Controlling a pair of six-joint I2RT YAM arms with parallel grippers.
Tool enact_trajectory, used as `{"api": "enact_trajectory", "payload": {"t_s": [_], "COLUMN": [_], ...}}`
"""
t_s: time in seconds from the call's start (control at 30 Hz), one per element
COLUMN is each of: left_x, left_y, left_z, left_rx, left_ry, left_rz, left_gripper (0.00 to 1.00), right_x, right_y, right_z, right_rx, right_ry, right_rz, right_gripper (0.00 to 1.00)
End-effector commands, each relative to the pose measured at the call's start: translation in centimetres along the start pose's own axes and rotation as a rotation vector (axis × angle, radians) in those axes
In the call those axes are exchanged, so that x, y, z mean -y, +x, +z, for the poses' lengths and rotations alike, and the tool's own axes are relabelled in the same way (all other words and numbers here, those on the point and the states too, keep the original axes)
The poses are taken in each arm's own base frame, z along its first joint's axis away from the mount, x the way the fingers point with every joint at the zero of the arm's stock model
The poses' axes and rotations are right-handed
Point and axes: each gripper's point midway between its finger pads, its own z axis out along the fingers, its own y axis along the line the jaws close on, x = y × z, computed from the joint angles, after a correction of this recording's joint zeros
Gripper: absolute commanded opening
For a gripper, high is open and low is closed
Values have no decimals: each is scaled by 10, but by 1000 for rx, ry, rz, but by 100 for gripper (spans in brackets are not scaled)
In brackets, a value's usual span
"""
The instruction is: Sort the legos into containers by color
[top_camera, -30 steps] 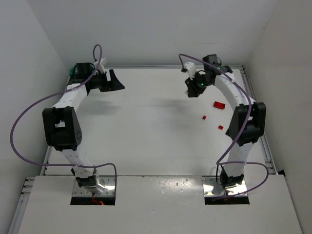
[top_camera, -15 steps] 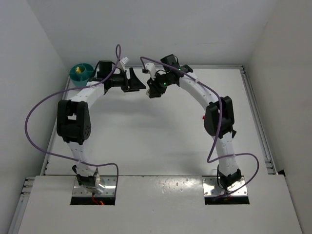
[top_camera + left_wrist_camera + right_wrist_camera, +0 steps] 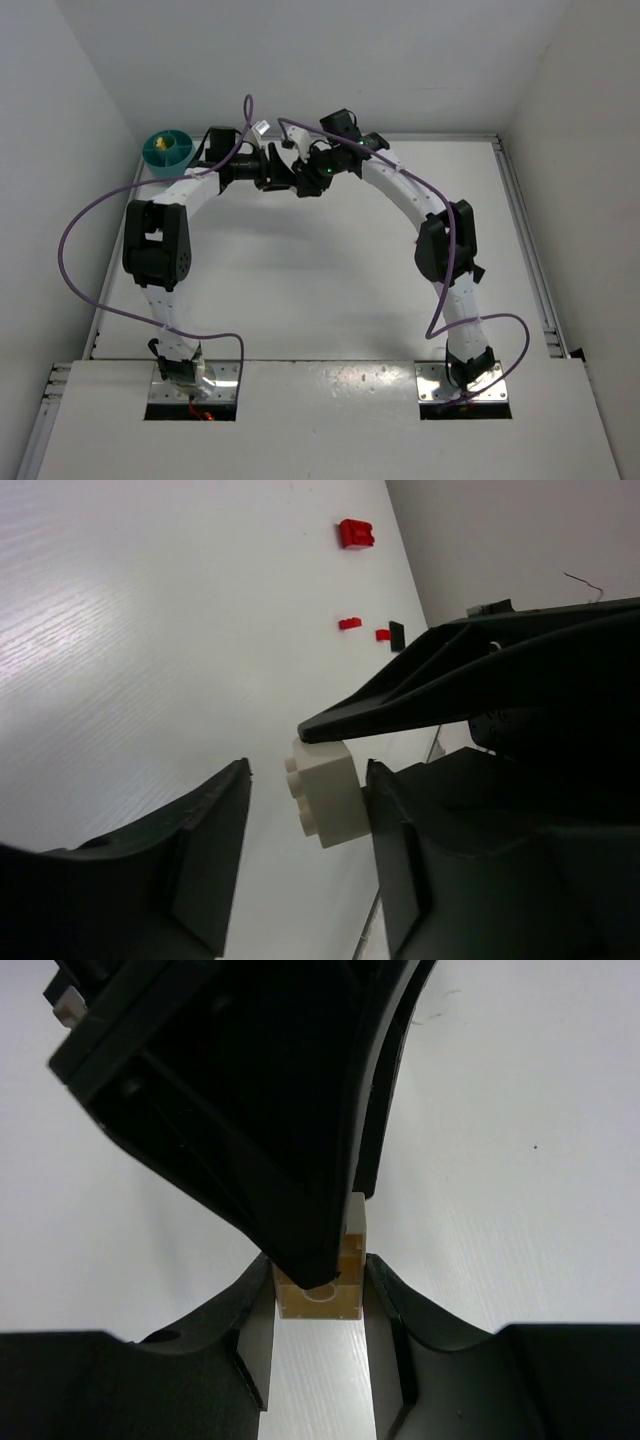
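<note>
A cream-white lego brick (image 3: pixel 318 1295) is pinched between the fingers of my right gripper (image 3: pixel 318 1278), which is shut on it. In the left wrist view the same brick (image 3: pixel 326 790) hangs between the spread jaws of my open left gripper (image 3: pixel 303 780), close against its right finger (image 3: pixel 400 860). Both grippers meet above the table's far middle in the top view, left gripper (image 3: pixel 283 172) and right gripper (image 3: pixel 304 181). Three small red legos (image 3: pixel 356 532) lie on the table further off. The teal bowl (image 3: pixel 167 149) stands at the far left corner with something yellow in it.
The white table (image 3: pixel 300 280) is walled at the back and on both sides. A metal rail (image 3: pixel 525 250) runs along its right edge. My right arm (image 3: pixel 440 235) arches over the right half of the table.
My right gripper has swung left from the red legos to the far middle. My left gripper has moved right, away from the bowl, and now its jaws straddle the brick.
</note>
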Motion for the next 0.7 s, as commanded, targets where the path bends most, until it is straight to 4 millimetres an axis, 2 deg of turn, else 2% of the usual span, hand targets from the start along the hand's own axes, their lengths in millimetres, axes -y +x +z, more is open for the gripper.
{"api": "enact_trajectory", "payload": {"t_s": [0.0, 0.13, 0.27, 0.33, 0.4, 0.47, 0.5, 0.53, 0.57, 0.6, 0.63, 0.67], "left_x": [17, 19, 17, 17, 7, 0, -6, -8, -18, -21, -25, -38], "left_y": [-14, -14, -11, -15, -23, -26, -32, -35, -40, -42, -51, -60], "left_z": [1, 1, 1, 0, -8, -15, -23, -29, -38, -46, -55, -70], "left_rx": [18, 18, 13, 32, 67, 88, 112, 124, 142, 149, 176, 199], "left_ry": [48, 59, 56, 32, -10, -38, -71, -88, -116, -145, -186, -248], "left_rz": [66, 74, 65, 73, 67, 68, 58, 68, 77, 74, 89, 101], "left_gripper": [52, 42, 29, 24, 20, 18, 16, 16, 16, 15, 14, 14], "right_x": [0, 3, 7, 10, 12, 17, 15, 15, 17, 21, 25, 25], "right_y": [-35, -40, -38, -39, -40, -38, -38, -37, -38, -27, -31, -25], "right_z": [-6, -8, -8, -9, -9, -10, -12, -16, -19, -22, -34, -41], "right_rx": [78, 87, 76, 78, 81, 70, 70, 63, 62, 45, 61, 39], "right_ry": [24, 41, 63, 78, 93, 117, 117, 130, 151, 162, 191, 222], "right_rz": [-52, -61, -51, -55, -49, -47, -37, -35, -38, -3, 18, 35], "right_gripper": [12, 12, 19, 20, 22, 33, 43, 60, 65, 68, 74, 75]}}
